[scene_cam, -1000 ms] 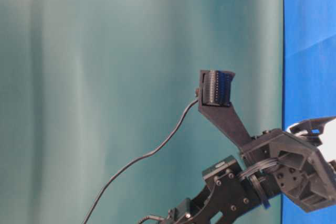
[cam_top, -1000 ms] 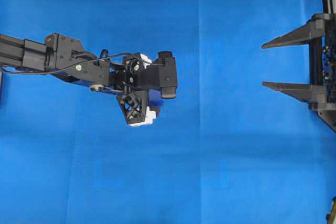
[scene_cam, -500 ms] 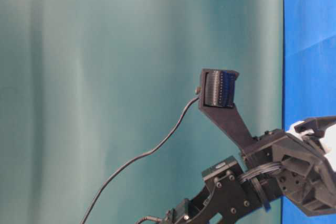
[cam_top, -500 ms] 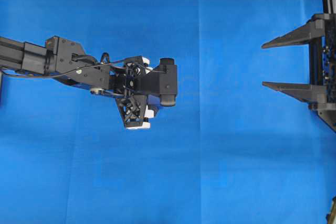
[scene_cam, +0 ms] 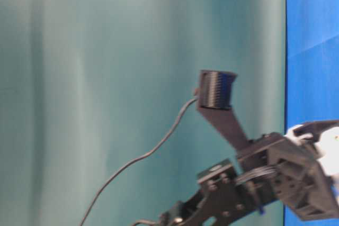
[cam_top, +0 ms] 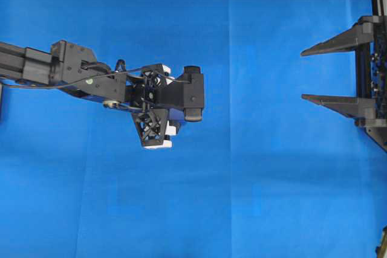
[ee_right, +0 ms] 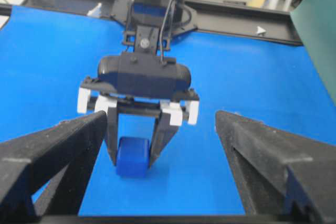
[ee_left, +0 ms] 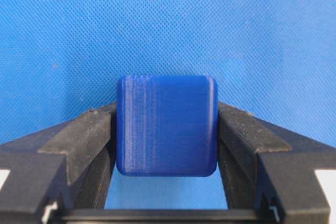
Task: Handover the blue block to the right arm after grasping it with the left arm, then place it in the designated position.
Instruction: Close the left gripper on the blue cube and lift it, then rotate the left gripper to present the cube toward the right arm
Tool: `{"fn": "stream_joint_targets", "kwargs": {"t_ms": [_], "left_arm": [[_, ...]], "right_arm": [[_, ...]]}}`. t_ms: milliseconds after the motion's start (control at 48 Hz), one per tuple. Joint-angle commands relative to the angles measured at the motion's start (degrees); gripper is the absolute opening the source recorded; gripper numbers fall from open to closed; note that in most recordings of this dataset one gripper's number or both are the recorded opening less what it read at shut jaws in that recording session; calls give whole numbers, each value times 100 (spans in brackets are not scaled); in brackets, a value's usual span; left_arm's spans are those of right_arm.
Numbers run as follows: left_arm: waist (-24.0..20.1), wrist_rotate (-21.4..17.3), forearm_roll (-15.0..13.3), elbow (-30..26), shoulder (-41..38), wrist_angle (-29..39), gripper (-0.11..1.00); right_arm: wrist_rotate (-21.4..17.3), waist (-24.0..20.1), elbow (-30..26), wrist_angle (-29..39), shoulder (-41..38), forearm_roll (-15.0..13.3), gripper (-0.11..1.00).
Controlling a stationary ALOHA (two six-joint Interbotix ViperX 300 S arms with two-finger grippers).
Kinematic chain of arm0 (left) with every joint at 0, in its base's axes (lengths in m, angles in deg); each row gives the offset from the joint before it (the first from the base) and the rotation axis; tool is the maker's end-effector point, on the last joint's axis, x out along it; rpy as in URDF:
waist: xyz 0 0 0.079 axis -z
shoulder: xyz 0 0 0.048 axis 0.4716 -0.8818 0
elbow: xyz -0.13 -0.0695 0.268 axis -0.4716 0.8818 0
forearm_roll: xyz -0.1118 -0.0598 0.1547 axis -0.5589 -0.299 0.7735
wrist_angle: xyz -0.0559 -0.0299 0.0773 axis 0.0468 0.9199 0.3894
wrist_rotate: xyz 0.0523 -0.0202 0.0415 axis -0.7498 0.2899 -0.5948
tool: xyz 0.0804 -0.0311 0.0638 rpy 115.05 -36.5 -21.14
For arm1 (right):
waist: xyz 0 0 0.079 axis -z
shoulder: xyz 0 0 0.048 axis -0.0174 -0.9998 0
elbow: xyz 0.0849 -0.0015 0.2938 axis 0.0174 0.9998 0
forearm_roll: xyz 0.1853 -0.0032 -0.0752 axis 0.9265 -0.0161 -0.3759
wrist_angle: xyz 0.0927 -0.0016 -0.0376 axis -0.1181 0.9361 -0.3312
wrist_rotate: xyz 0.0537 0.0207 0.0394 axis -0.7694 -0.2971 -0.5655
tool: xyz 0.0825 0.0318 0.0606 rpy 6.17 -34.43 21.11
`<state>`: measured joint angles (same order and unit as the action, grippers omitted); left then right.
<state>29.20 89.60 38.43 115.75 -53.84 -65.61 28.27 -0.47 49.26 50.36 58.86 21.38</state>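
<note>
**Block pinched, handover not yet begun**

Left end effector (ee_left: pixel 167 129) is closed on the blue block (ee_left: pixel 167 124), one finger flat vs. each side face, probably so the front stays free for the other arm. Block sits low over the blue cloth (cam_top: pixel 254 197), mid-left of table; can't tell if it's lifted. Right end effector (cam_top: pixel 329 70) waits well apart, fingers spread wide, holding nothing. Overhead view hides the block under the wrist; left wrist cam shows contact, right wrist cam shows block & both arms facing.
</note>
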Motion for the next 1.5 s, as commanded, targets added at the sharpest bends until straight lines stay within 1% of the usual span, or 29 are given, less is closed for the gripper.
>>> {"fn": "stream_joint_targets", "kwargs": {"t_ms": [0,167,313,625,709,792,917,1480], "left_arm": [[44,-9,9,-185,448,185,49],[53,-9,9,-396,958,826,49],[70,-9,9,-624,1248,1239,49],[114,-18,18,-1371,1547,2162,49],[123,-18,18,-1521,1635,2320,49],[123,-26,26,-1608,1749,2399,49],[114,-44,26,-1591,1846,2408,49],[114,-35,26,-1556,1854,2408,49]], "right_arm": [[-9,9,-105,-35,-44,9,97],[0,0,-105,-26,-62,9,97],[-9,0,-105,-35,-70,9,97],[-9,9,-105,-35,-70,9,97],[0,9,-105,-35,-88,9,97],[0,9,-105,-53,-105,9,97],[-9,9,-97,-53,-123,9,97],[-9,0,-97,-53,-149,9,97]]}}
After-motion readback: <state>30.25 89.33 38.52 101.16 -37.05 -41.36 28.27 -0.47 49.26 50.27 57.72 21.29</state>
